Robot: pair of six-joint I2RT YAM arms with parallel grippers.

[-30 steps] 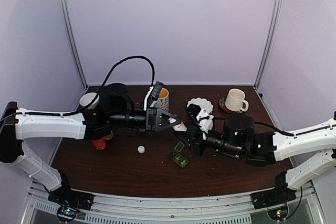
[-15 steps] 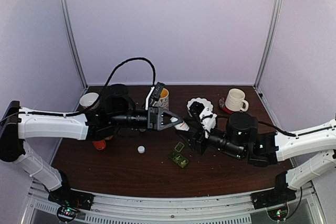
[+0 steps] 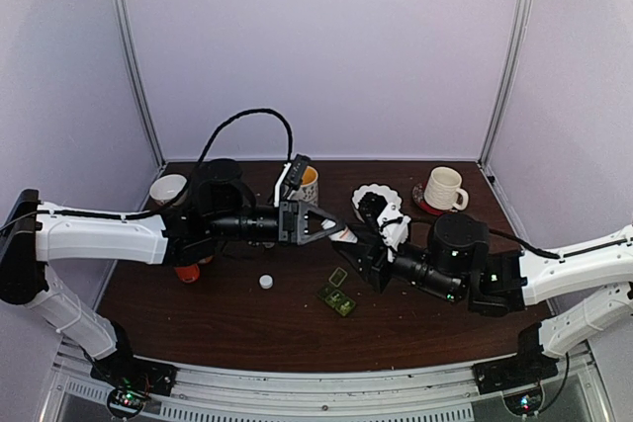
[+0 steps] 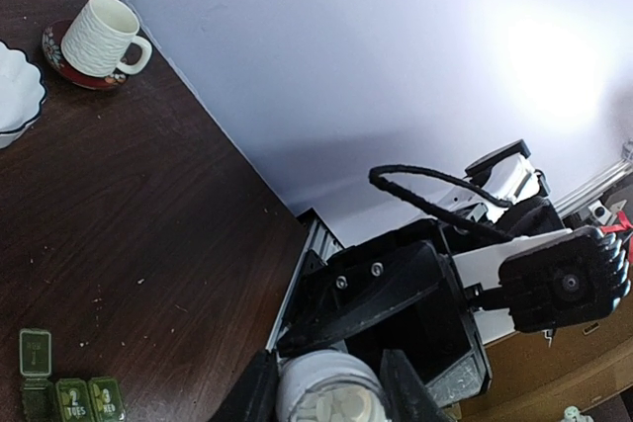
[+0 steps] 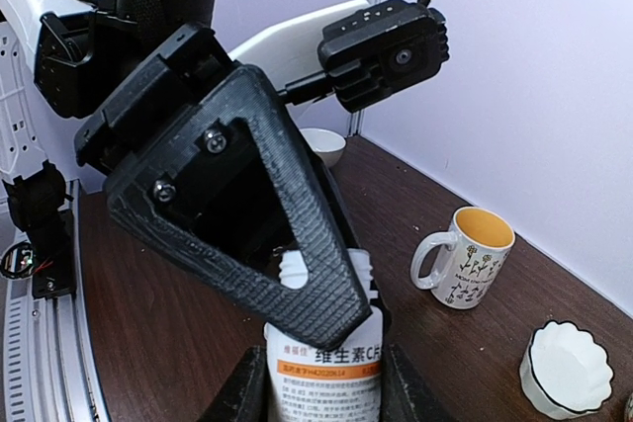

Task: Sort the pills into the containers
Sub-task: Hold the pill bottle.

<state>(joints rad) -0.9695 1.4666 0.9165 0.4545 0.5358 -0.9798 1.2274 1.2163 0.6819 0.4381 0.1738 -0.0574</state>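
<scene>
The small flat dark-green plastic pill box point(image 3: 336, 299) lies on the dark brown wooden desk point(image 3: 227, 323), near the middle and on the side towards the arm bases. In the left wrist view its row of square compartments is seen, and the lid at one end stands folded open.

Both arms meet above the desk, just behind this box. The left claw point(image 4: 326, 394) is pinching the white plastic bottle with the orange label point(image 5: 324, 361) at its upper end. The right claw point(image 5: 318, 394) is pressed on the labelled body of the same bottle, one finger at each side. The bottle is in the air between them and does not touch the desk.

A small white round cap point(image 3: 265, 282) lies on the desk, to the left of the pill box and apart from it.
</scene>
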